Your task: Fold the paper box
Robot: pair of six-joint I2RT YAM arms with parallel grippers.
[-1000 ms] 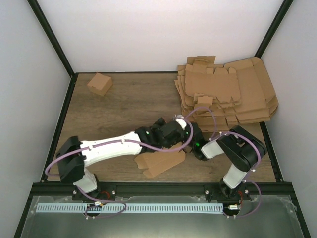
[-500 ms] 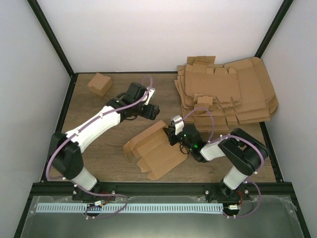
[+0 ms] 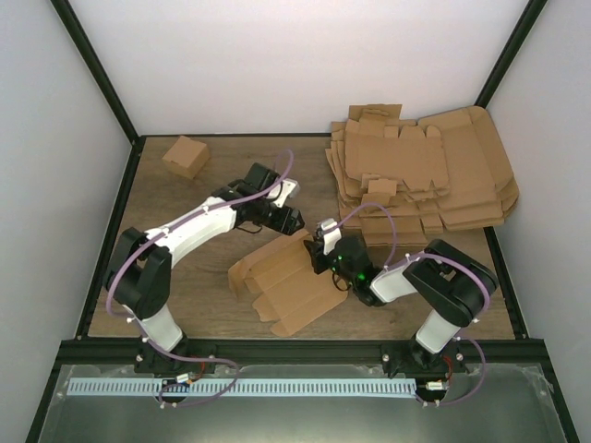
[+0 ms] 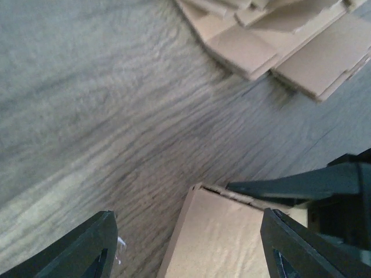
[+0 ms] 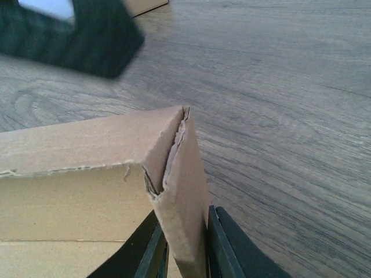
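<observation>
One corner of the plain brown cardboard paper box (image 3: pixel 286 288), lying toward six o'clock, is being straddled by the part-open right gripper (image 5: pixel 185 237); the left gripper (image 4: pixel 191 243) is being held, fingers spread, at its twelve o'clock. Walls are seemingly being raised; an inward push is being called for.

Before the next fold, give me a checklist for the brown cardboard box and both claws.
1. Right claw clamped on the plain brown cardboard paper box at its raised wall: not yet, fingers part open around it.
2. Left claw open and empty: ok.
3. Left claw clear of the right one: ok.
4. Box fully folded: not ok, some panels lie flat.
5. Stack of flat brown cardboard blanks apart from the box: ok.
</observation>
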